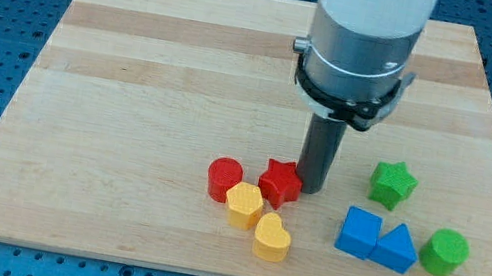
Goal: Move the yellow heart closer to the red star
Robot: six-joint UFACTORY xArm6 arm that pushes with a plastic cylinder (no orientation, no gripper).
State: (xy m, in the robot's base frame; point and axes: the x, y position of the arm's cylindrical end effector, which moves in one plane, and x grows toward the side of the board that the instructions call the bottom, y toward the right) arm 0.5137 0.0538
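Yellow heart [272,238] sits near the table's [133,88] bottom edge, below and slightly right of the red star [280,183], close but not touching it. A second yellow block [243,205], shape unclear, lies between them on the heart's upper left, touching or nearly touching both star and heart. Red cylinder [224,178] is just left of the star. Rod tip [308,189] is right against the star's right side, on the far side from the red cylinder. No jaws on this rig, just the rod, so nothing is open, shut or gripping. Risk as I read it: from this spot any leftward move shoves the star into the cylinder and the other yellow block, away from the heart. Tip needs to get round below the heart; that path is tight, with the blue cube [358,232] and blue triangle [396,249] to the right, green star [392,183] and green cylinder [444,251] beyond. Off-centre contact on the lobes could spin the heart sideways.
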